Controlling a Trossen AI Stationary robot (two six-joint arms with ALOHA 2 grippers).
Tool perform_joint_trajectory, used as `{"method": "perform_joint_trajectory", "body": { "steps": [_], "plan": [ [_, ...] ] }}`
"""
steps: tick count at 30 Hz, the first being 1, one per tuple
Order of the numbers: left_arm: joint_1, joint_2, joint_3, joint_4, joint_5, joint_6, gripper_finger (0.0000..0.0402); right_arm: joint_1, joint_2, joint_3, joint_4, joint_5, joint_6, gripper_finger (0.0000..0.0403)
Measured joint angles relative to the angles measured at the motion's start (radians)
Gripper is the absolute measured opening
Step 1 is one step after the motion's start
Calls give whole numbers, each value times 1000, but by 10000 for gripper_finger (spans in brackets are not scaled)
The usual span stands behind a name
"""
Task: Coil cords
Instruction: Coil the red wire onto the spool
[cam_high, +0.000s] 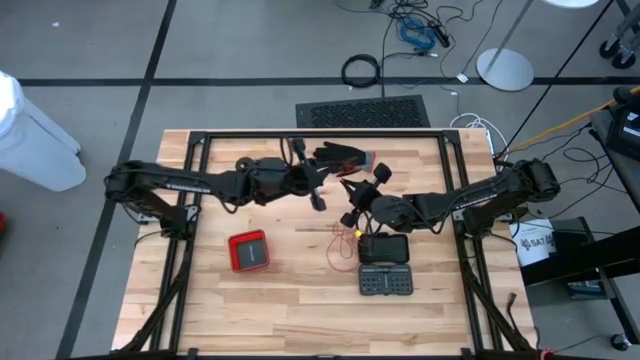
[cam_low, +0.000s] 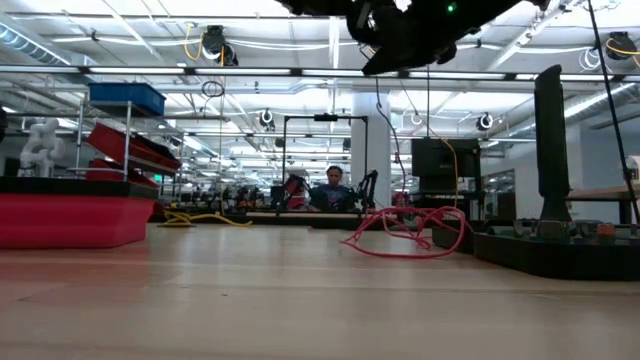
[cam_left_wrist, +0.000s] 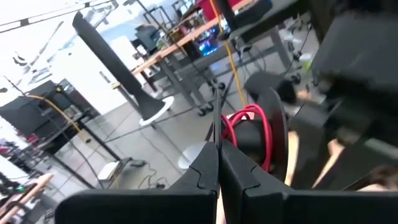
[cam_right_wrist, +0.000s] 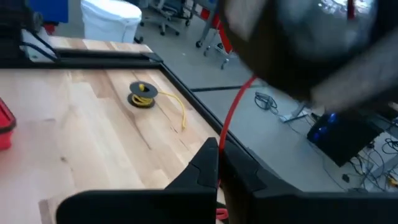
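Here the red cord (cam_low: 410, 232) is lying in loose loops on the wooden table (cam_high: 290, 300), just beside the black case (cam_high: 385, 249) on its left, with a thin strand rising from the loops toward the arms overhead. The right gripper (cam_right_wrist: 219, 163) is hanging above the black case with its fingers pressed together on that red strand, which is running up out of the closed tips. The left gripper (cam_left_wrist: 219, 163) is hovering farther from the black case, near the glove (cam_high: 342, 157), fingers likewise pressed together; a red loop (cam_left_wrist: 252, 134) is showing past its tips, but whether it is pinching the strand I cannot tell. The cord is looking light, thin and springy, so loops will probably want to open out; holding it close to the bundle and guiding the free tail should suit it best. Open board is lying toward the red box (cam_high: 249, 251) and the near edge, while the black frame rails (cam_high: 320, 134) are hemming the sides. A yellow cord spool (cam_right_wrist: 143, 94) is resting apart.
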Motion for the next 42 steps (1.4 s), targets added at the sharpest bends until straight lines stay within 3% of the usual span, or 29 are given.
{"method": "perform_joint_trajectory", "body": {
  "steps": [7,13,20,23,28,37,42],
  "plan": [
    [19,71,0,28,-31,52,0,0,0,0,43,-42,-21,0],
    [19,101,0,-64,-88,136,0,16,-9,0,29,0,-52,0],
    [8,60,0,-159,-93,118,0,6,-76,0,-159,67,2,0],
    [-6,30,0,-167,-54,93,0,-18,-87,0,-264,93,48,0],
    [-8,-10,0,-186,40,-8,0,-41,-89,0,-289,83,55,0],
    [29,-7,0,-58,141,-136,0,-64,-89,0,-175,-41,10,3],
    [53,-8,0,29,151,-144,0,-67,-87,0,-164,-43,10,15]
  ]
}}
